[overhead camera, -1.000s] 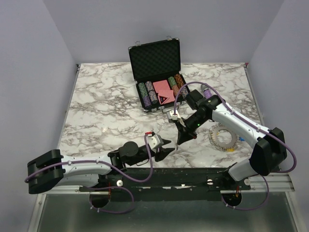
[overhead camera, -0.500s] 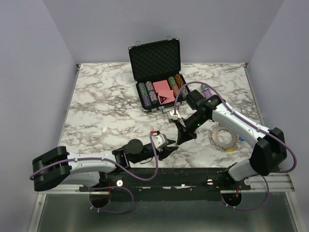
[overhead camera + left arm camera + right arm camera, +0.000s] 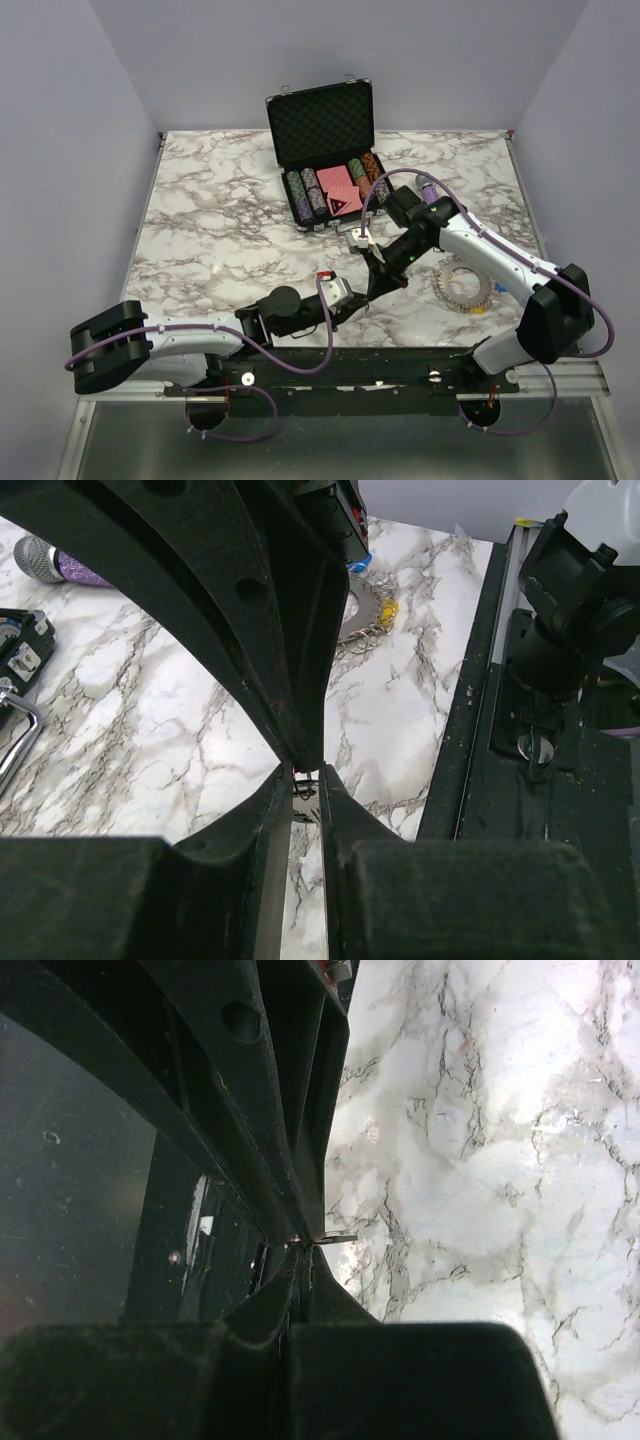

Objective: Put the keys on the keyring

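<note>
Keyring (image 3: 462, 283) lies flat on the surface (image 3: 220, 230), right side, well apart from both my grippers. Blue head (image 3: 362, 560) and yellow head (image 3: 388, 607) sit at its rim; threaded on or only lying against it, I cannot tell.

My right gripper (image 3: 372, 288) is clamped together on a thin silver piece (image 3: 338, 1238) jutting from its tips. Key blade or small loop: too small to say.

My left gripper (image 3: 305, 780) sits just under it, jaws narrowly apart on either side of that piece; no firm pinch visible. Both meet near the front edge, above the surface.

Judgement: mid-task, a handover or regrasp of one small part. Left to do: carry it to the keyring and thread it on. No black-headed key in view.
</note>
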